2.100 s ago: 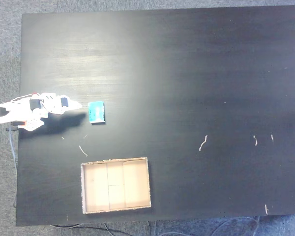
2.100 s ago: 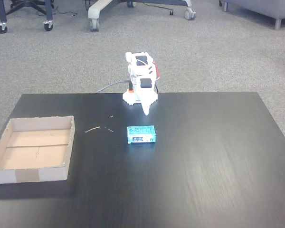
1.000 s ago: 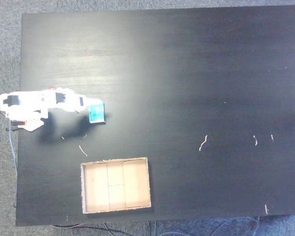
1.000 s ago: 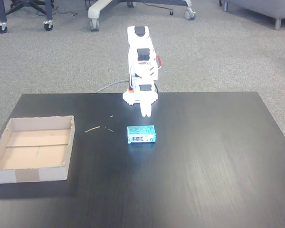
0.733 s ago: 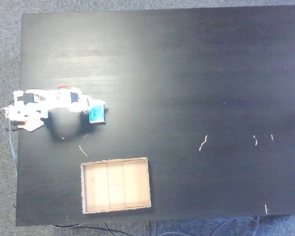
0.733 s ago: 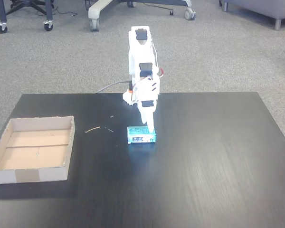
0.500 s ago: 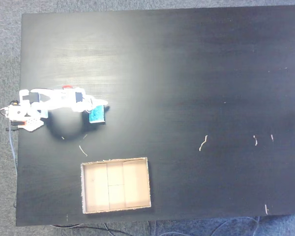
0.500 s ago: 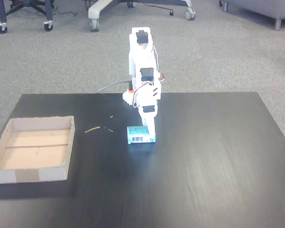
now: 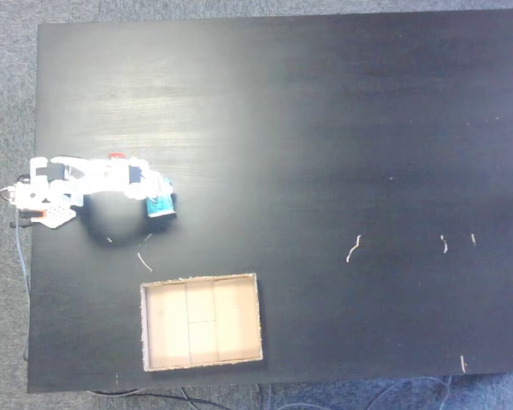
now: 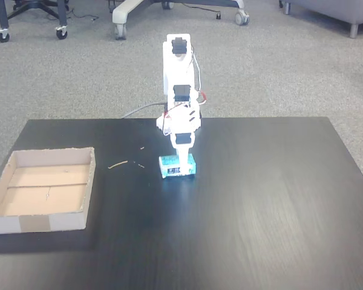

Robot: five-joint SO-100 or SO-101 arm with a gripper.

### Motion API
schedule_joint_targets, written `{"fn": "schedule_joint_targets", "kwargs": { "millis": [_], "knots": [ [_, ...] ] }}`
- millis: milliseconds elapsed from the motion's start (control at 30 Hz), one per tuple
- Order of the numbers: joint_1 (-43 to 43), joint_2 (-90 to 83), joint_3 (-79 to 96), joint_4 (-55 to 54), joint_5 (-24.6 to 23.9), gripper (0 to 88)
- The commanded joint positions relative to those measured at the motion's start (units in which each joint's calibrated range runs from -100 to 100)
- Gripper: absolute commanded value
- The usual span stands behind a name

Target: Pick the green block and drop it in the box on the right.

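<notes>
1. Your gripper (image 10: 178, 163) is down on the green block (image 10: 177, 168) in the front-facing fixed view. The white fingers cover the block's top middle, but the frames are too coarse to show whether they are clamped on it or merely straddling it — I cannot tell.

2. In the top-down fixed view the gripper (image 9: 156, 198) meets the green block (image 9: 162, 205) at the block's 10 o'clock side; teal shows mostly on the tip's 6 o'clock side. The arm runs back toward 9 o'clock, to its base at the table's edge.

3. Block location: on or barely off the table (image 9: 342, 128), near the arm's base. The front-facing view shows its lower edge at the tabletop, with no clear gap under it.

4. The box (image 9: 202, 321) lies toward 5 o'clock of the block in the top-down view, well apart. In the front-facing view the box (image 10: 41, 190) lies toward 8 o'clock of the block.

5. Progress, as a judgement: reach done, grasp in hand or just starting; lift, carry and drop are all left. The box holds nothing.

6. View differences: the top-down view gives you the heading from block to box and the pale scraps (image 9: 352, 248) scattered far toward 3 o'clock. The front-facing view gives height — the arm's upright links and the block's contact with the table.
</notes>
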Motion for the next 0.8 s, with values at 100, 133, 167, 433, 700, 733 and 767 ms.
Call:
{"fn": "schedule_joint_targets", "kwargs": {
  "millis": [100,133,167,433,700,733,767],
  "knots": [
    [11.20,-25.76,-0.93,4.63,4.44,19.3],
    [14.80,-27.03,-4.19,4.80,4.93,20.4],
    [18.17,-26.44,-8.82,5.13,5.32,20.9],
    [39.47,7.77,-50.79,0.26,5.62,22.3],
    [43.08,36.73,-73.73,-1.06,6.64,35.1],
    [42.85,36.73,-73.10,-0.98,6.84,41.7],
    [42.69,36.47,-72.55,-0.65,6.84,50.4]
  ]
}}
